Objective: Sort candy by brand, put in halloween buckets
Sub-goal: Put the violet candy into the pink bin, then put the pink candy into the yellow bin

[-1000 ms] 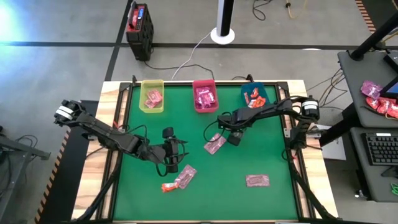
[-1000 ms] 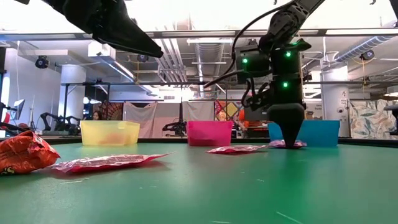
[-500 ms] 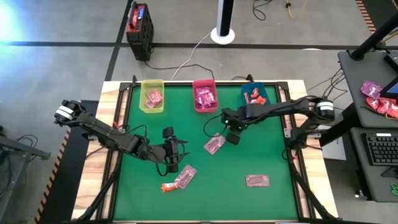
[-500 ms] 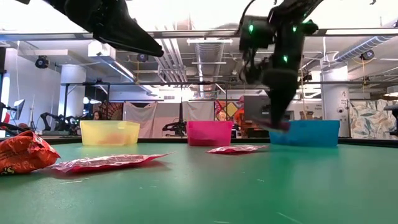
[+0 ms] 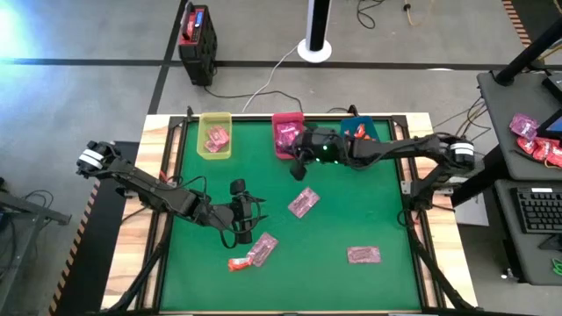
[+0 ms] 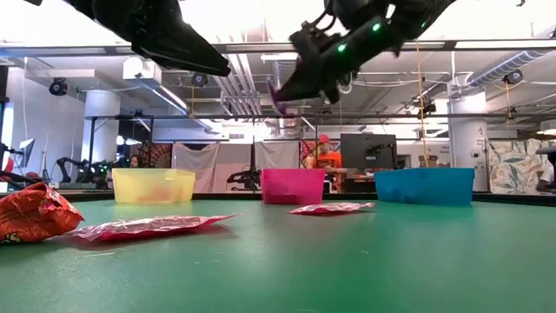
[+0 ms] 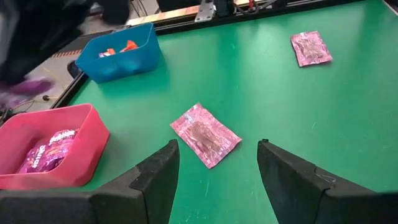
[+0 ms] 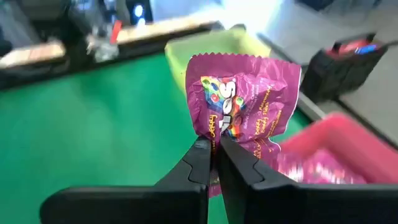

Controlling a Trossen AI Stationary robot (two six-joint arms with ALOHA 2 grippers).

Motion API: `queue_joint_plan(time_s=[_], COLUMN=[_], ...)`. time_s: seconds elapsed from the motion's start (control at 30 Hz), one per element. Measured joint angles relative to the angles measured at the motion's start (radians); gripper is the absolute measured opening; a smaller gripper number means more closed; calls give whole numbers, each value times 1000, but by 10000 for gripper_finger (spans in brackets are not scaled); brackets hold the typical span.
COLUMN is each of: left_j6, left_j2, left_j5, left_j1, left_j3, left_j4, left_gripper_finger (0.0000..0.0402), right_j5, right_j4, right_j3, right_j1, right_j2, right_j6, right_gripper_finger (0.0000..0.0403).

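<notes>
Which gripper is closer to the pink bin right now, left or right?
Right. The right gripper, shut on a magenta candy packet, hangs next to the pink bin. The left gripper sits part open over the middle of the table, by the near packets.

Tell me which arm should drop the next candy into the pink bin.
Right. Its gripper pinches a magenta packet beside the pink bin. The left gripper hangs part open over the middle of the table.

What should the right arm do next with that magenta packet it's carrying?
Probably ease on over the pink bin and let go. The right end effector is shut on a magenta packet, raised beside that bin, which already holds matching magenta packets.
</notes>
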Motion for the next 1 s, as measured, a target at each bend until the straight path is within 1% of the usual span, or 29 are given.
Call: queue_joint_plan(time_s=[0.07, 0.1, 0.2, 0.23, 0.27, 0.37, 0.4, 0.5, 0.7, 0.77, 0.9, 1.0], left_j6=[-3, -5, -18, -21, -24, -27, -27, -27, -30, -32, -45, -49], left_j2=[0, 0, 0, 0, 0, -1, -1, -1, -1, -1, -1, -1], left_j5=[0, 0, 0, 1, 1, 1, 1, 1, 1, 1, 1, 2], left_j1=[0, 0, -1, -2, -2, -2, -2, -2, -2, -2, -2, -3], left_j3=[0, 0, 0, 0, 0, 0, 0, 0, 0, 0, 0, 0], left_j4=[0, 0, -10, -18, -23, -28, -28, -28, -29, -30, -35, -40], left_gripper_finger=[200, 200, 200, 200, 200, 200, 200, 200, 200, 200, 200, 200], right_j5=[17, 42, 149, 163, 154, 27, 2, -1, -1, -1, -1, -34], right_j4=[93, 113, 106, 101, 95, 96, 83, 28, -89, -133, -141, -193], right_j3=[1, 4, 22, 23, 26, 49, 61, 95, 177, 193, 216, 232], right_j1=[-26, -40, -87, -103, -120, -163, -172, -187, -200, -200, -199, -190], right_j2=[44, 65, 130, 148, 165, 203, 214, 238, 260, 260, 252, 227], right_j6=[-10, -7, 40, 69, 92, 138, 157, 187, 198, 200, 196, 183], right_gripper_finger=[13, 13, 13, 13, 13, 18, 23, 47, 95, 107, 126, 135])
